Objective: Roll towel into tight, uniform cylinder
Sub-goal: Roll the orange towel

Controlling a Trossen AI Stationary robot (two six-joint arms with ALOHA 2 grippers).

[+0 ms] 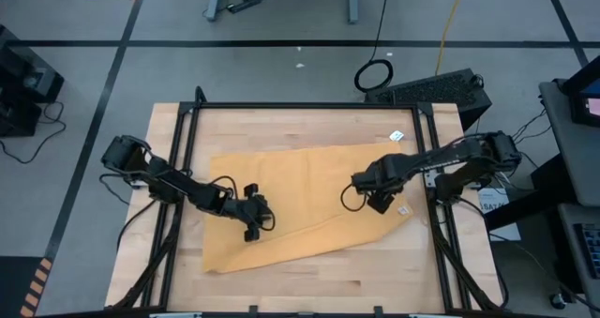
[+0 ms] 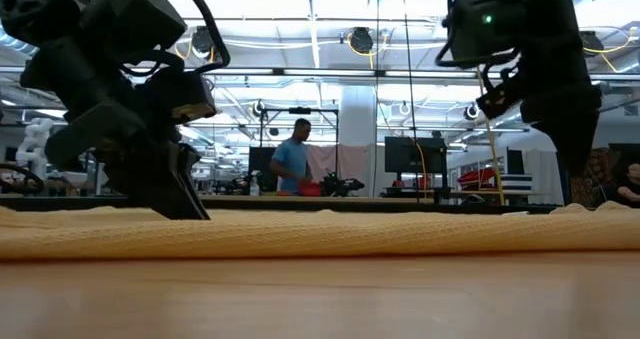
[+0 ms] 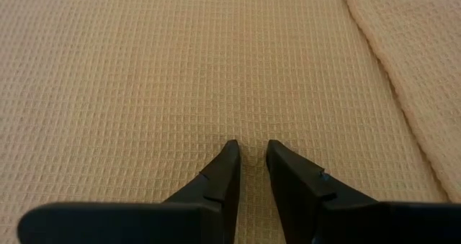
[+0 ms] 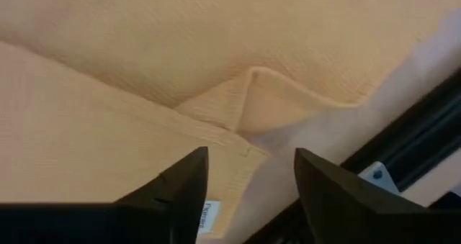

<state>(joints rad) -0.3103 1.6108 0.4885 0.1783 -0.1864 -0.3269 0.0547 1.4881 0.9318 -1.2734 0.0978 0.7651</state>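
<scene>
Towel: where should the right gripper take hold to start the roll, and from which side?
Probably the doubled edge by the white label, near the folded corner of the towel. That corner lies at the table's right side, under the right gripper, whose jaws are open. Come straight down from above, since the cloth lies flat; the left gripper rests mid-towel.

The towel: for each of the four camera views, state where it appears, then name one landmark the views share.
High view: the towel lies slanted across the table's middle, under both arms.
Low view: a long flat band across the full width, at table level.
Left wrist view: fills the picture, a fold at one side.
Right wrist view: covers most of it, one corner folded over.
Shared landmark: the white label at the towel's edge, also visible from above.
</scene>
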